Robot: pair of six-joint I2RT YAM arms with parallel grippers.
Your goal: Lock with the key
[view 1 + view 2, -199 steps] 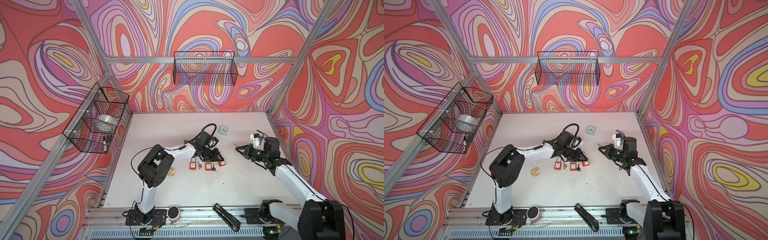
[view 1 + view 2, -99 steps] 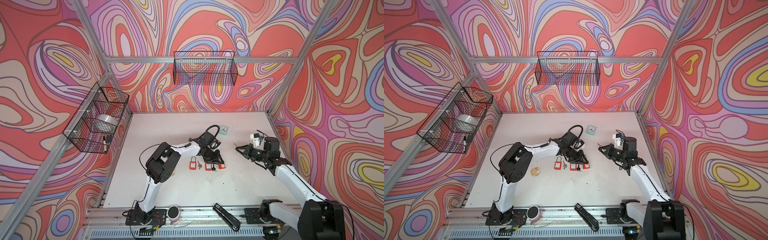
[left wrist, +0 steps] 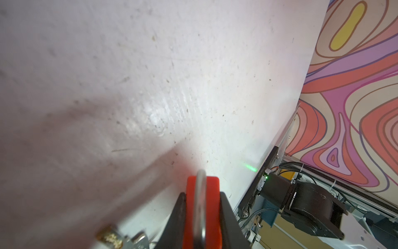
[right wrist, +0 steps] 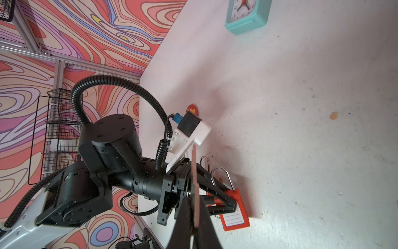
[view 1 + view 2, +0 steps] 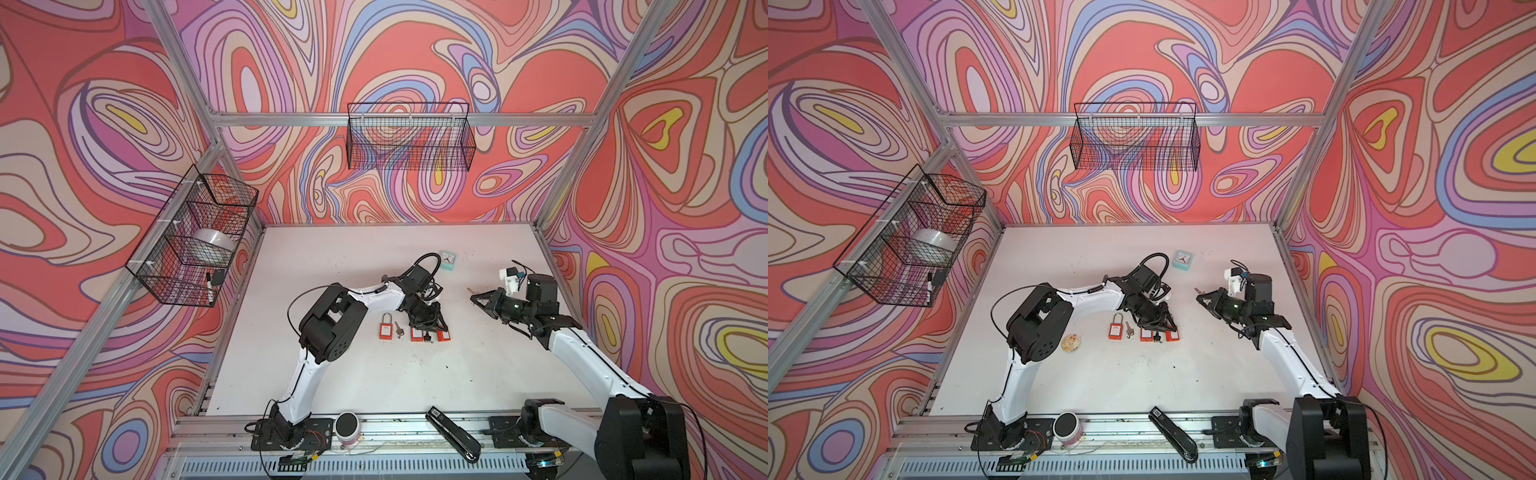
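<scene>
The red padlock [image 3: 212,194] sits near the middle of the white tabletop [image 5: 374,374]. The left gripper [image 5: 430,324] is squeezed tight on its two sides. Its silver loop shows between the fingers. The key [image 4: 195,172] is pinched in the closed right gripper [image 5: 475,296], off to the right and well apart from the padlock. A second padlock [image 5: 386,329] lies to the left in the same row, with a loose key [image 5: 399,329] just beside it. A small teal clock [image 5: 447,259] lies farther back.
</scene>
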